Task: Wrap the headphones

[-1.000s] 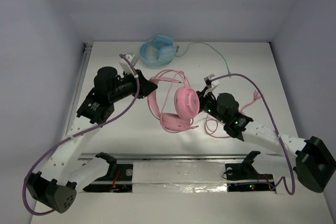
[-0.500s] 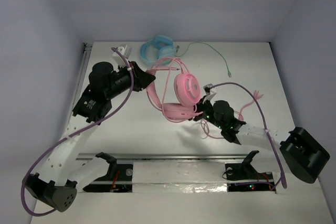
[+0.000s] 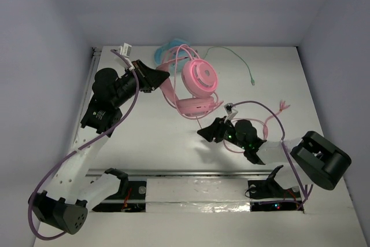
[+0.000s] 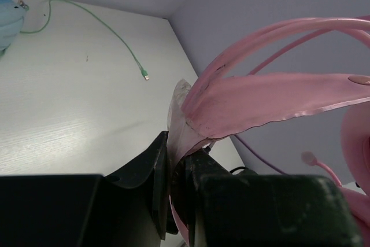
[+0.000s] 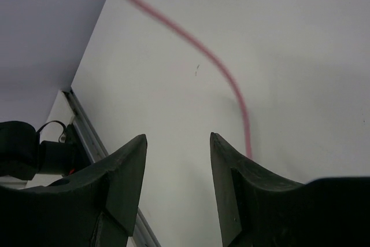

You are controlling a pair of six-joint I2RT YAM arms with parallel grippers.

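The pink headphones (image 3: 199,82) hang over the far middle of the table (image 3: 277,73), headband (image 4: 260,99) pinched tight by the left gripper (image 3: 163,76) just to their left, while the right gripper (image 3: 203,133) sits nearer, jaws spread, with the cable (image 5: 231,85) running past one finger.

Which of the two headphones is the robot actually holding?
The pink headphones, clamped by the headband in the left gripper. The light blue headphones lie at the back, held by nothing.
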